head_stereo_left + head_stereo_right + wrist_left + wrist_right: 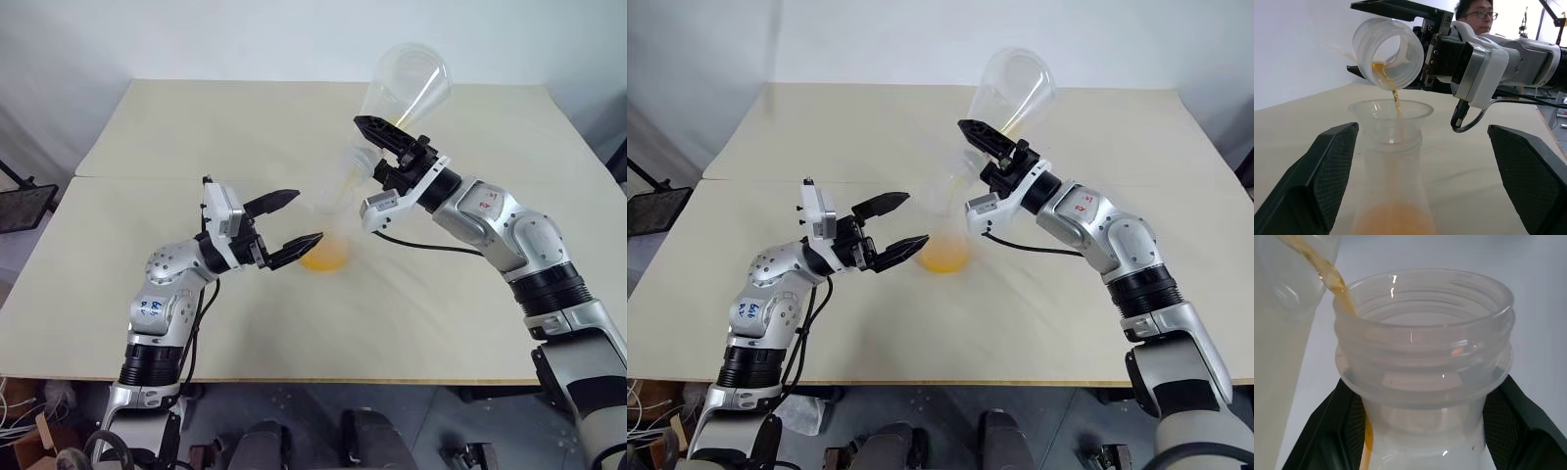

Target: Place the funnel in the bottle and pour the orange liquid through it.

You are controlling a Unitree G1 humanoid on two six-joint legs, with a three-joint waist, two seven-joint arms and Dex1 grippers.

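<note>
Right tool (384, 152) clamped on tipped flask (402, 88) — orange liquid (1397, 102) streams into funnel (1391, 113) atop bottle (1393, 196); left tool (291, 223) spread apart.

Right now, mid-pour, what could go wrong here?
1. The bottle stands free: the left hand is open, one finger on each side, neither touching it. A knock from the tipped flask could topple it.
2. The funnel only sits loosely in the bottle's neck, and the thin stream of orange liquid lands near its middle. A small drift of the right hand could send the stream over the rim onto the table.
</note>
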